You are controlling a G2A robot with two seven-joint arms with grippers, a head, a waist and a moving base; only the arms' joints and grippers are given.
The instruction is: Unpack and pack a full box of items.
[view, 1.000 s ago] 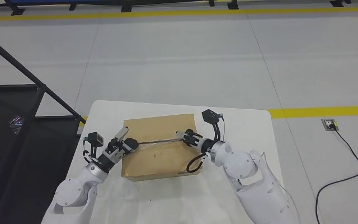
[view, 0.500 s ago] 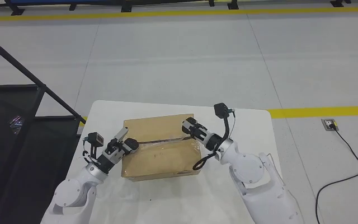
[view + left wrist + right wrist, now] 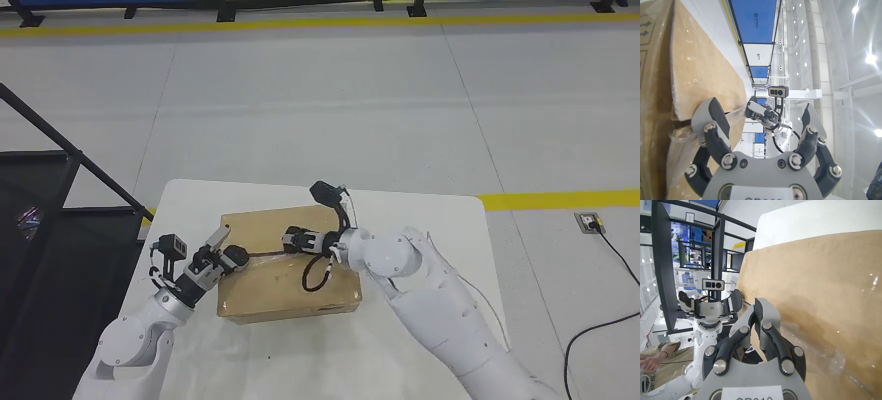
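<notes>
Sitting on the white table [image 3: 430,225], the cardboard box [image 3: 285,290] has its top flaps down, and a strip of clear tape [image 3: 265,255] runs along the centre seam. From where I stand, the left claw [image 3: 228,248] is at the end of the box on the robot's left side. Its jaws are spread wide, level with the seam. One ribbed pad [image 3: 719,117] sits right against the cardboard edge where the tape wrinkles and bunches over the corner, while the other finger hangs out in open air, clear of the box.

The right claw [image 3: 755,311] is over the top of the box, close to the middle of the seam, with its two pads pressed together. I cannot tell whether any tape is pinched between them. Just beside it the tape looks crinkled and glossy on the cardboard. The two claws face each other along the seam, well apart.
</notes>
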